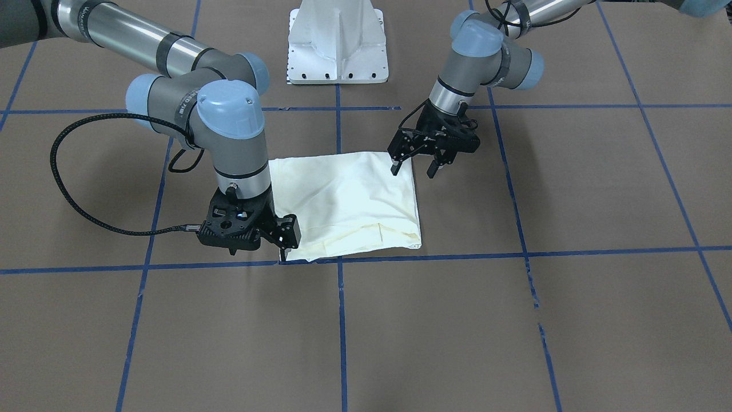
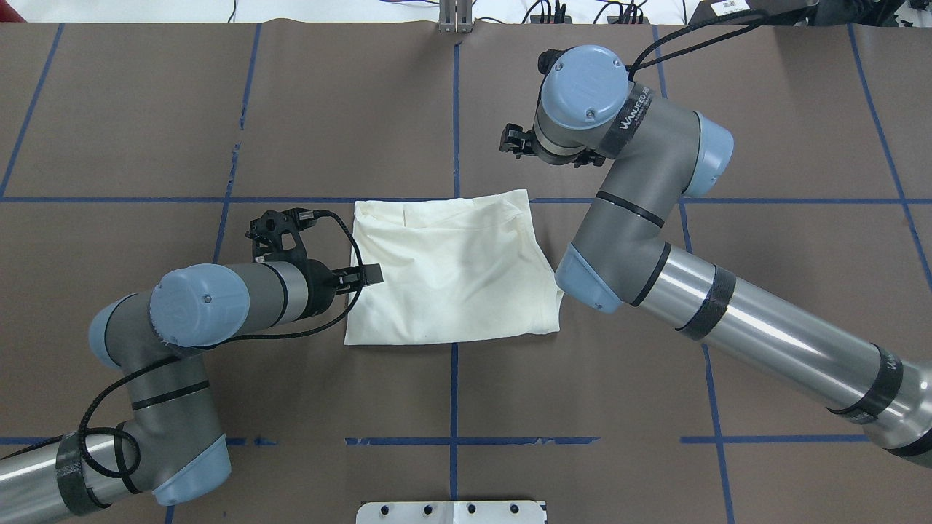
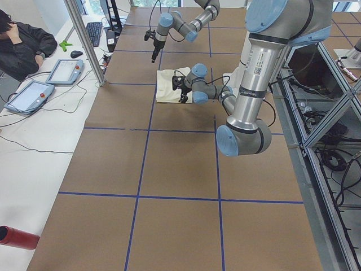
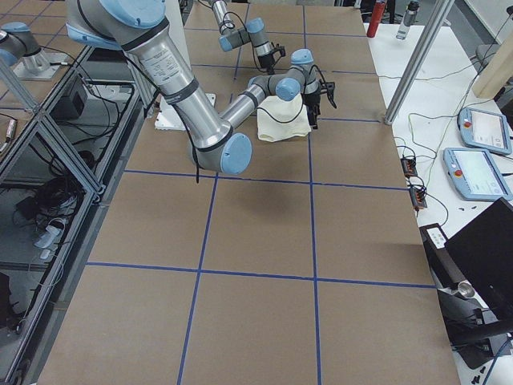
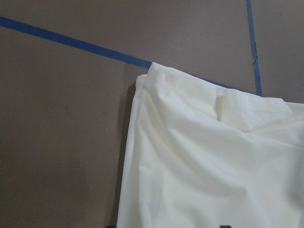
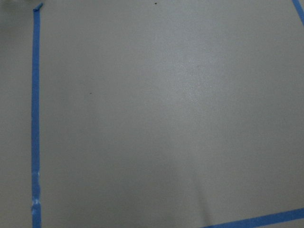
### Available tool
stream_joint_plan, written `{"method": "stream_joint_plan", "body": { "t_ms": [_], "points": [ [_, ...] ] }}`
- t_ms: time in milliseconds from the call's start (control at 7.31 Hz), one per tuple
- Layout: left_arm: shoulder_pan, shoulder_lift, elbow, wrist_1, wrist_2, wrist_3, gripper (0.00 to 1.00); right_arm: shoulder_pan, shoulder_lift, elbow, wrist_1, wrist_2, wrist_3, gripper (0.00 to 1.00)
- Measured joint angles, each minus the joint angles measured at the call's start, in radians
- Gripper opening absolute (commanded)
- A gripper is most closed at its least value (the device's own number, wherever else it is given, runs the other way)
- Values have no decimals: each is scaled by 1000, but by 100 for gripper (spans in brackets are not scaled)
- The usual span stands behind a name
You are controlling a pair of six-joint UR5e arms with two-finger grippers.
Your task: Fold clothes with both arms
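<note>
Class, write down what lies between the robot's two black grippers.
The folded cream-white shirt lies between the black left gripper and the black right gripper, seen in the exterior front-facing view.

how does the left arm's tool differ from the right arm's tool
The left arm's black two-finger tool is at the folded cream shirt's robot-side corner, the right arm's black tool at the diagonally opposite one. The left tool is tilted and open; the right hangs under an upright wrist, opening unclear.

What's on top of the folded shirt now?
Nothing rests on the cream shirt; only plain fabric shows. The open left gripper hangs by one edge. Anything folded inside or underneath is covered.
</note>
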Motion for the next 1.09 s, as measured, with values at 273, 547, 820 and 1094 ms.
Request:
{"method": "stream_joint_plan", "body": {
  "t_ms": [273,547,820,1094],
  "points": [
    [14,2,1,0,3,-15,59,0,-1,0,0,0,0,100],
    [35,-16,8,0,3,-55,52,0,-1,0,0,0,-1,100],
    [48,-22,16,0,3,-65,9,-1,-1,0,0,0,-1,100],
    [51,-18,17,0,3,-64,0,-1,-2,0,0,-1,-1,100]
  ]
}}
